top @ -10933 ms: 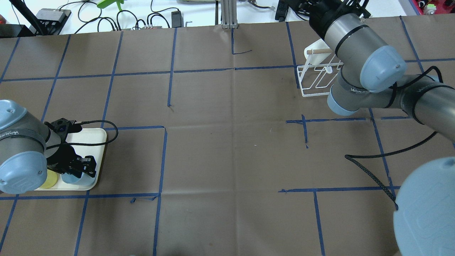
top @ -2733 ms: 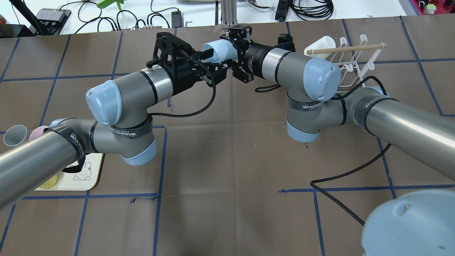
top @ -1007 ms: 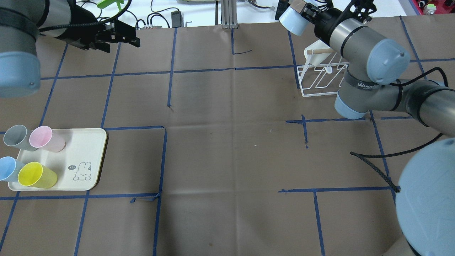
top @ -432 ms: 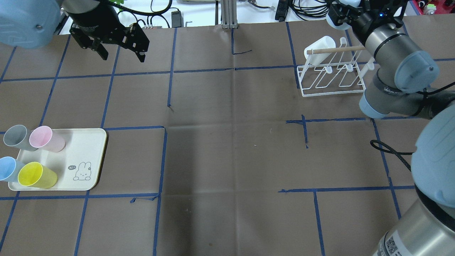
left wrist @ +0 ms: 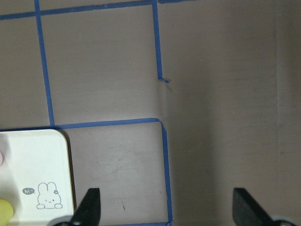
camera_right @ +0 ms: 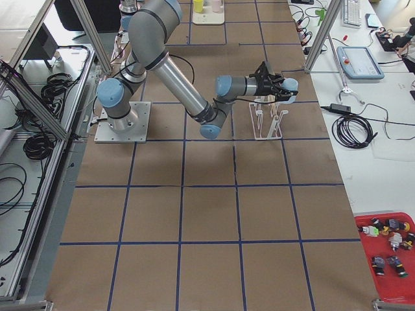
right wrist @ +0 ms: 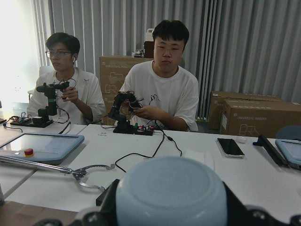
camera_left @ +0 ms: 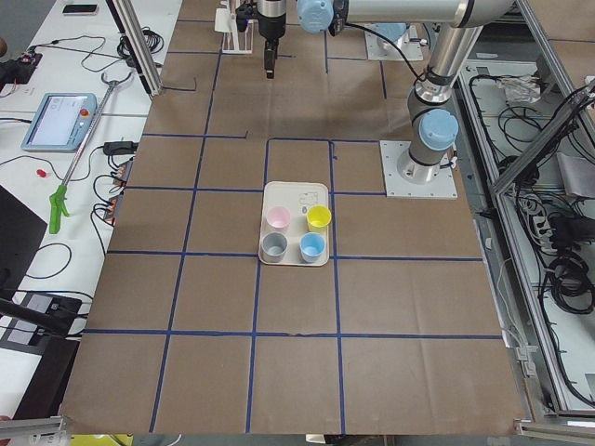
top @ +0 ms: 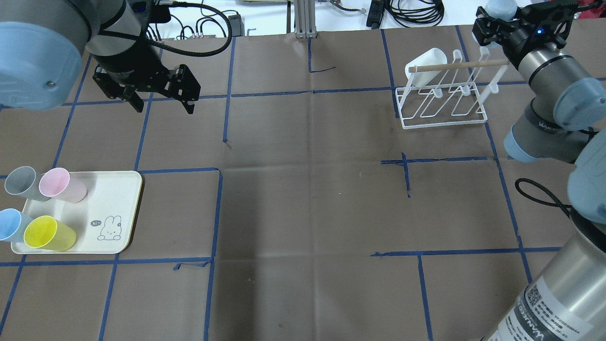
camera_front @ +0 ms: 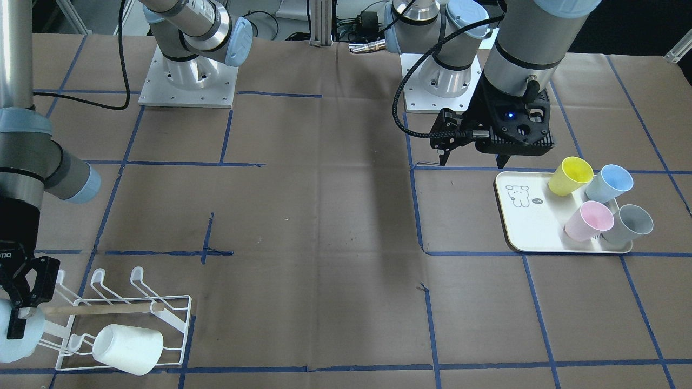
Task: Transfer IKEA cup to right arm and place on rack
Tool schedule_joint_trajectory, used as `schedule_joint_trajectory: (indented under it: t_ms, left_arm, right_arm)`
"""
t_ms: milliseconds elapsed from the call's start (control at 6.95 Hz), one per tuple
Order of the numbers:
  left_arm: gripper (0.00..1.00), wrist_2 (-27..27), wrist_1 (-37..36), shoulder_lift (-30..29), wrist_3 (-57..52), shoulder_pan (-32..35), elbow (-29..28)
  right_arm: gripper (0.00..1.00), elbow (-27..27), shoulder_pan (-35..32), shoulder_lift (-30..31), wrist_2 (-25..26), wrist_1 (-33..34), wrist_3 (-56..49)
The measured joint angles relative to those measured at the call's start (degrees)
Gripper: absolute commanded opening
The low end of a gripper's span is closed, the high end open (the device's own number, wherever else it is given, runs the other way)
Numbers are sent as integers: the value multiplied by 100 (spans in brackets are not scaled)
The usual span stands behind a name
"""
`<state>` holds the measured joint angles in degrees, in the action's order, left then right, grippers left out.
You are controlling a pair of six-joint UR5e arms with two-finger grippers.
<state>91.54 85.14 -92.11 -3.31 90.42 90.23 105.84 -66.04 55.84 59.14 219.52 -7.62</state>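
Observation:
My right gripper is shut on a light blue cup, held sideways in the air beyond the far right end of the white wire rack. In the front view the gripper holds the cup just beside the rack, level with its wooden dowel. The right wrist view shows the cup's base between the fingers. A white cup hangs on the rack's left end. My left gripper is open and empty, pointing down above the table behind the tray.
A cream tray at the near left holds grey, pink, blue and yellow cups. Cables and a post lie along the far table edge. Two operators sit beyond the table in the right wrist view.
The cup passed from my left gripper to my right. Since then the right gripper carried it rightward past the rack, and the open left gripper moved back toward the tray.

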Motion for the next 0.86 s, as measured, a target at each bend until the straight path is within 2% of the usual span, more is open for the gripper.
schedule_joint_trajectory:
  t_ms: [432,863]
  left_arm:
    - [99,-202,-32,236,236,4,94]
    - [99,-176,-29,252,328,18,111]
  right_arm:
    - [35,-412,80,-339,-42,-29,-41]
    - [35,-460,67,-437,-43,-49,-38]
